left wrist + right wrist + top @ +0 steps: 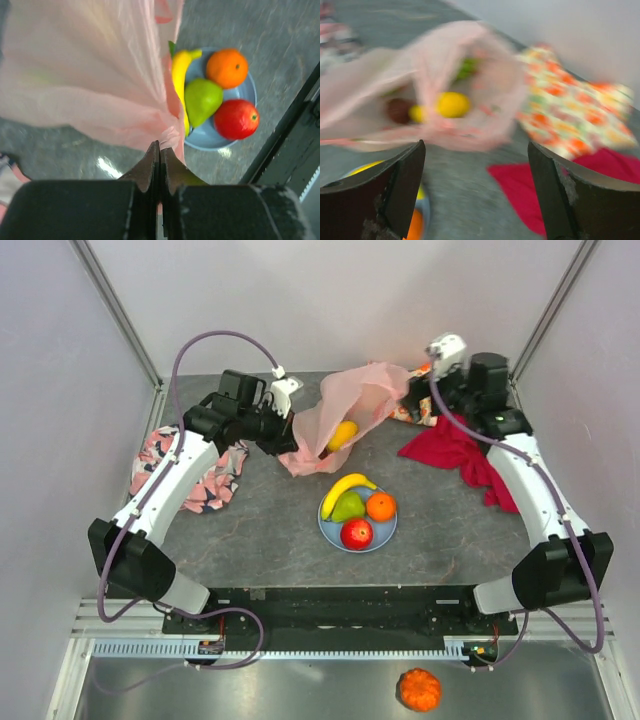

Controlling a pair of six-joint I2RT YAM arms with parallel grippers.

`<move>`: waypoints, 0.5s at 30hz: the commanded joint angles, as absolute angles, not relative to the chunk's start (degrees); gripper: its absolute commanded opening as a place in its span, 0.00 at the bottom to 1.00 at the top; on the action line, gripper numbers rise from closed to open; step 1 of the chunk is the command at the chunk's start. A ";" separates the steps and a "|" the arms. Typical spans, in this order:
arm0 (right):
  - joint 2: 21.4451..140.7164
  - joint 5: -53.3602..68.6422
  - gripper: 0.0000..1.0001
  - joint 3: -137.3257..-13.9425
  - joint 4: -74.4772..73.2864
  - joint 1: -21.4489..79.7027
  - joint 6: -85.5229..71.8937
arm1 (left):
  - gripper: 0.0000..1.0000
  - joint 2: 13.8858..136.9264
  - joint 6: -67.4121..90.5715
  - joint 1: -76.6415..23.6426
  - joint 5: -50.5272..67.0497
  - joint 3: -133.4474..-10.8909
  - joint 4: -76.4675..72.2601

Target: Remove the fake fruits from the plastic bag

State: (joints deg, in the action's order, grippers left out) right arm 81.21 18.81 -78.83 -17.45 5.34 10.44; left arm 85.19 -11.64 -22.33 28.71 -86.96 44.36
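Note:
The pink plastic bag [350,405] lies at the back middle, its mouth towards the right. A yellow fruit [342,435] shows inside it. My left gripper [288,445] is shut on the bag's left edge [85,65], with my fingertips [156,150] pinching the film. My right gripper [410,392] is open and empty at the bag's mouth [445,75]. Its blurred view shows the yellow fruit [452,104], a dark purple fruit [399,110] and something green [467,67] inside. A banana [346,486], green pear [348,508], orange [380,505] and red apple [357,533] lie on the blue plate [323,525].
A pink-and-black patterned cloth [190,475] lies at the left. A red cloth [460,455] and a fruit-print cloth [565,110] lie at the right, under my right arm. An orange pumpkin-shaped thing [419,689] sits off the table in front. Walls close in on three sides.

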 commanded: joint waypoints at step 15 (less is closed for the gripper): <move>89.76 27.38 0.61 -89.21 -21.19 21.36 18.20 | 0.02 85.34 -6.15 -22.06 19.34 -87.19 42.63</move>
State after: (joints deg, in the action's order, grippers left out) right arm 94.87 32.53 -84.86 -24.51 21.06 17.39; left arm 85.76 -7.97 -22.26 21.12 -84.16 44.42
